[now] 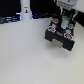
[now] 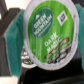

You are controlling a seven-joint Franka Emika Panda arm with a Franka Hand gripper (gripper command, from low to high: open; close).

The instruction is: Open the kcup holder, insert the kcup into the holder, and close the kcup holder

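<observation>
While the claw [image 1: 62, 20] grips the kcup [image 2: 50, 31], both hang above the kcup holder [image 1: 61, 36].

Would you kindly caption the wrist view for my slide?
Green-lidded kcup held close to the camera above the black kcup holder.

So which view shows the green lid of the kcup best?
The wrist view: the kcup fills the frame and its lid print is readable. The exterior view shows the kcup only small, at the gripper above the kcup holder.
</observation>
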